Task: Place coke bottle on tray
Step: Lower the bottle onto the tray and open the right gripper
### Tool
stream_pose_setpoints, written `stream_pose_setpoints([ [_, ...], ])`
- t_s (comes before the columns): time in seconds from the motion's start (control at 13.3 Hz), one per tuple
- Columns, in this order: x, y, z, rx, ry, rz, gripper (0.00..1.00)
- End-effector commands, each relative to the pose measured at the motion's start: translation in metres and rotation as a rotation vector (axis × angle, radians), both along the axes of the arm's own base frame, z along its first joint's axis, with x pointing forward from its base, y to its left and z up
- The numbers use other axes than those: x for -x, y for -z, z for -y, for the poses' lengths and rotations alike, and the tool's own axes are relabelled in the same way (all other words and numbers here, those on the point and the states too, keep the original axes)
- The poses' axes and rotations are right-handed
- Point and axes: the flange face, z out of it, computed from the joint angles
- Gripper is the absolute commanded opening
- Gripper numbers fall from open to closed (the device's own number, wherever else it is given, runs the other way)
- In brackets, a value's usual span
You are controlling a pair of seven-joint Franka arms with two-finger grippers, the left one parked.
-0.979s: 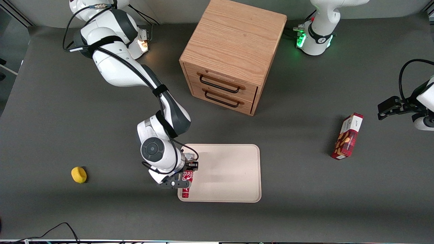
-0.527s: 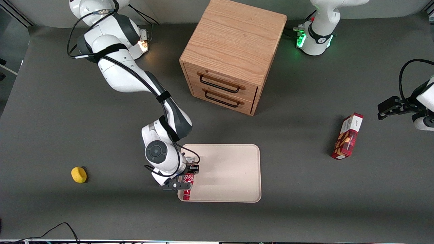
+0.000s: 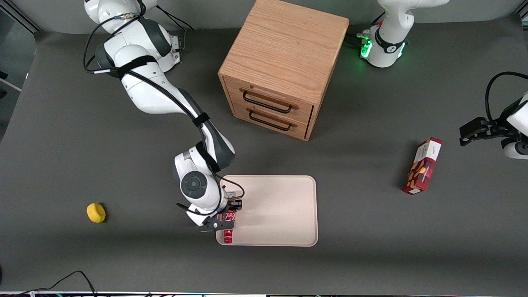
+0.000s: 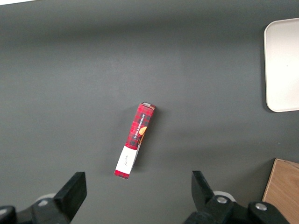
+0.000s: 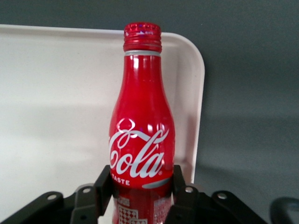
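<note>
My gripper (image 3: 226,220) is shut on the coke bottle (image 3: 228,231), a slim red bottle with white script lettering. It holds the bottle over the corner of the cream-beige tray (image 3: 280,210) that is nearest the front camera at the working arm's end. In the right wrist view the coke bottle (image 5: 141,135) fills the middle, its red cap pointing away from the wrist, with the black fingers (image 5: 103,184) pressed against both sides of its lower body. Beneath it in that view lies the tray (image 5: 56,93), its rounded corner beside the bottle's neck. Whether the bottle touches the tray I cannot tell.
A wooden two-drawer cabinet (image 3: 282,66) stands farther from the front camera than the tray. A yellow lump (image 3: 96,213) lies on the grey table toward the working arm's end. A red-and-white snack box (image 3: 422,166) lies toward the parked arm's end, snack box (image 4: 135,140) also in the left wrist view.
The gripper with the bottle has come down slightly over the tray corner. The arm has lowered a little with it.
</note>
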Motion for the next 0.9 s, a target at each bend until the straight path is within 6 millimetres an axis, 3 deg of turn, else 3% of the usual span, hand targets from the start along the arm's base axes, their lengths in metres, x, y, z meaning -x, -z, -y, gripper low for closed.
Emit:
stream_pose_setpoints([
  [0.0, 0.0026, -0.0029, -0.0024, 0.020, -0.027, 0.015, 1.00],
  [0.83, 0.0017, -0.0098, -0.0027, 0.017, -0.024, 0.021, 1.00],
])
